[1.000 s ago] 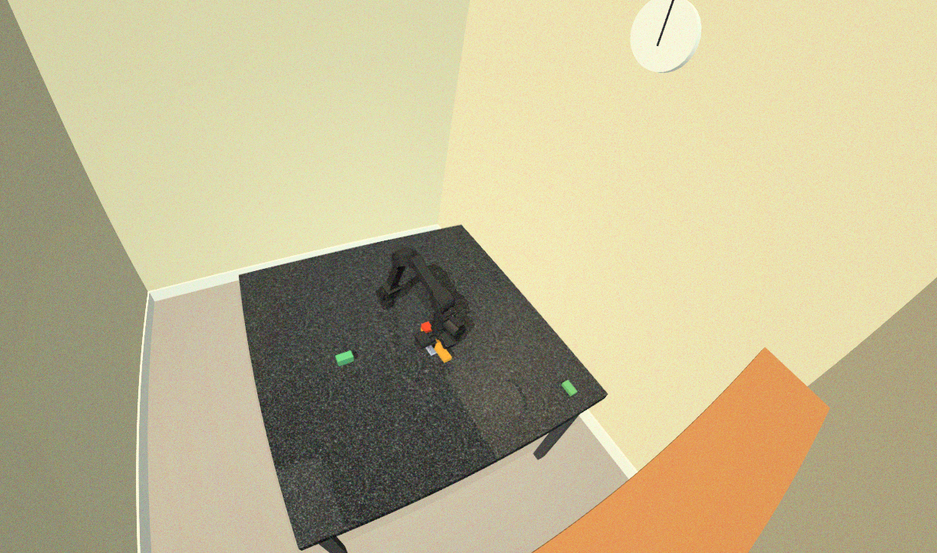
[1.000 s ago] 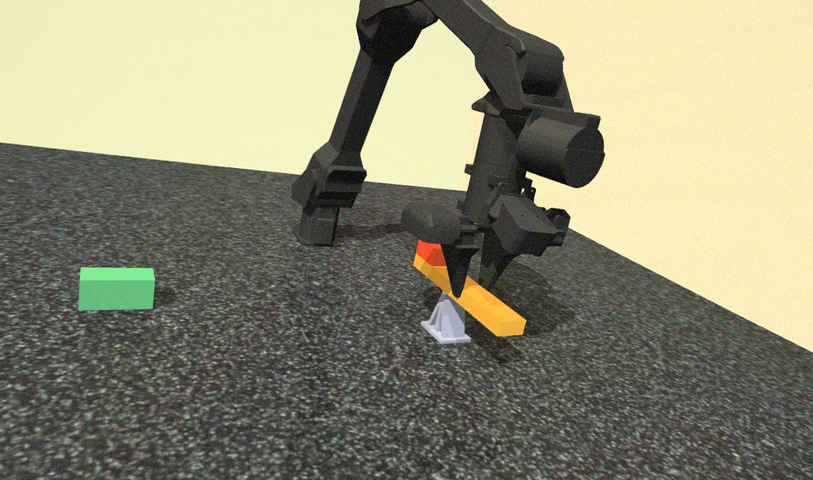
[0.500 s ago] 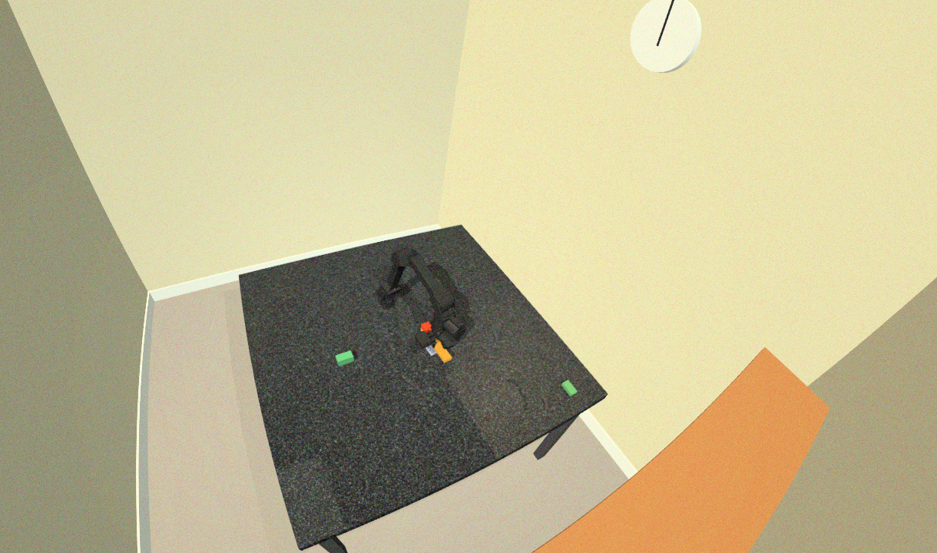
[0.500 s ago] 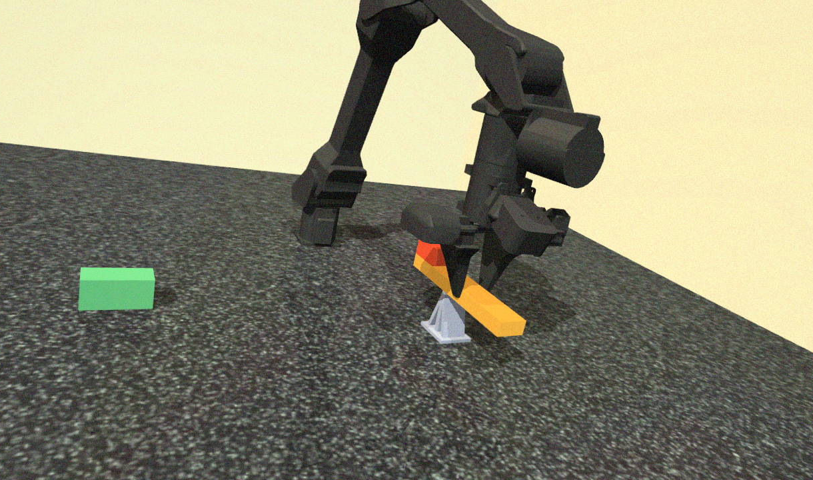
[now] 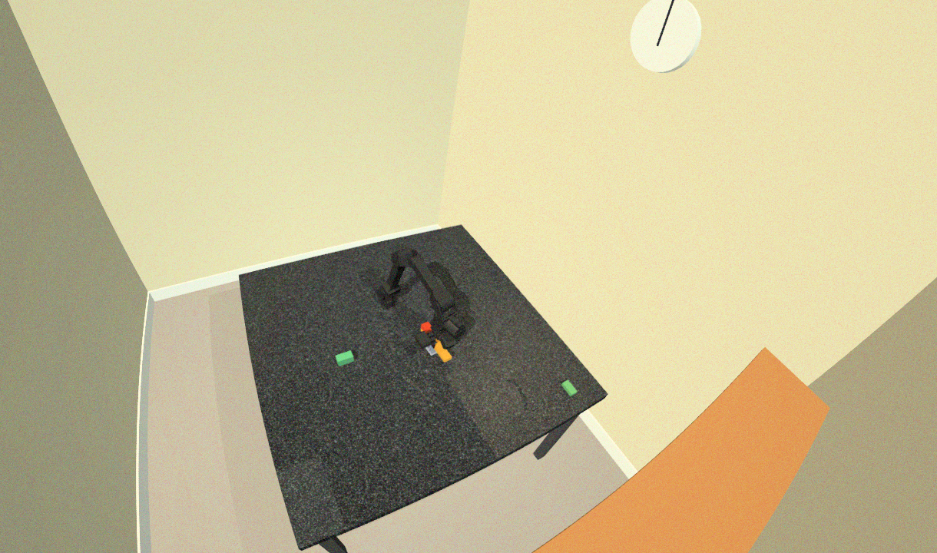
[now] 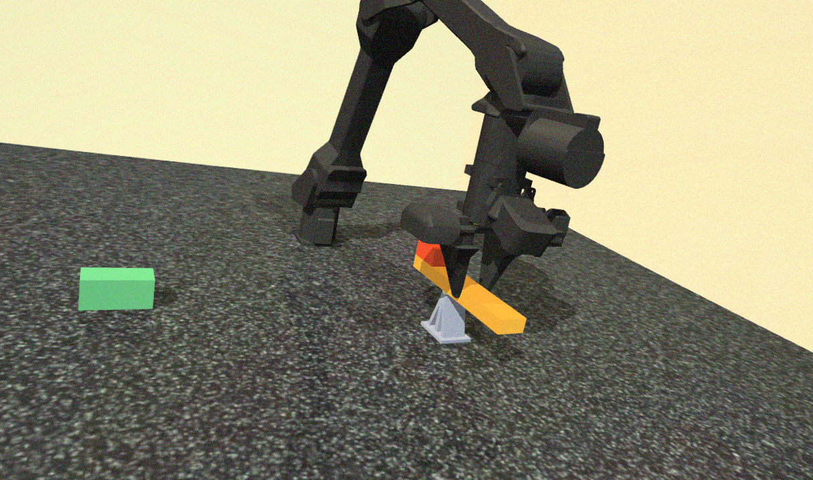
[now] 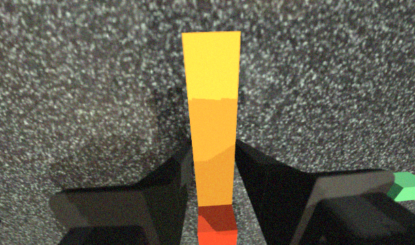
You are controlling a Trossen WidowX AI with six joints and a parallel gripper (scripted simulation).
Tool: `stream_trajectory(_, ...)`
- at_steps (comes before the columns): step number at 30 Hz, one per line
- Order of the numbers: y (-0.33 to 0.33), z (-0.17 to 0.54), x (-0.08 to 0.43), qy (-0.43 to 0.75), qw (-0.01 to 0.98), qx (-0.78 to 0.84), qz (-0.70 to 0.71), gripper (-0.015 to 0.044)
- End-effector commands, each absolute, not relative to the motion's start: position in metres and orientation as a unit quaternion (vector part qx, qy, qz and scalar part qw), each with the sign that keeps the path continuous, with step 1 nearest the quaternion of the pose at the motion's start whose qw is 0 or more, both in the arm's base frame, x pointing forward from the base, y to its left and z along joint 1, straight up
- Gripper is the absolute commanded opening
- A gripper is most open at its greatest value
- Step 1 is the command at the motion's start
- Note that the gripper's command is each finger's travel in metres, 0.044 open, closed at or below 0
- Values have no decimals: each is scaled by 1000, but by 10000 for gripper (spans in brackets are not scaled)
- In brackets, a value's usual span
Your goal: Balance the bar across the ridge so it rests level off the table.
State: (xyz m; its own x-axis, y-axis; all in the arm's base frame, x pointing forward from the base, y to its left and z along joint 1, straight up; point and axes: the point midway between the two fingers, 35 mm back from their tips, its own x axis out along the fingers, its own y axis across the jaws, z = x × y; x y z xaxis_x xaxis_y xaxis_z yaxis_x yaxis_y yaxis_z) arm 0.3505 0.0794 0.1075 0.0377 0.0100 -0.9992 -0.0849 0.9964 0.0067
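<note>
An orange-yellow bar lies across the top of the pale grey ridge. A red block sits on the bar's end nearer the arm base. The bar looks about level, and both ends are off the table, with a shadow below the outer end. My gripper is open by a hair, one finger close along each side of the bar above the ridge. Any gap is very thin. The ridge's top contact is partly hidden by a finger.
A green block lies left of the ridge in the top and exterior views. Another green block lies near the right corner of the dark table. The arm's links rise behind the bar.
</note>
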Motion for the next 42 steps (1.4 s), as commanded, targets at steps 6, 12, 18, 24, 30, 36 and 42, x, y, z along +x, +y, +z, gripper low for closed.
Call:
stream_trajectory(6,79,107,350,693,720,-27,33,171)
stream_trajectory(12,79,107,350,693,720,-27,33,173)
stream_trajectory(18,79,107,350,693,720,-27,33,185)
stream_trajectory(24,79,107,350,693,720,-27,33,185)
stream_trajectory(30,79,107,350,693,720,-27,33,238)
stream_trajectory(36,79,107,350,693,720,-27,33,395)
stream_trajectory(42,80,115,352,693,720,-27,33,440)
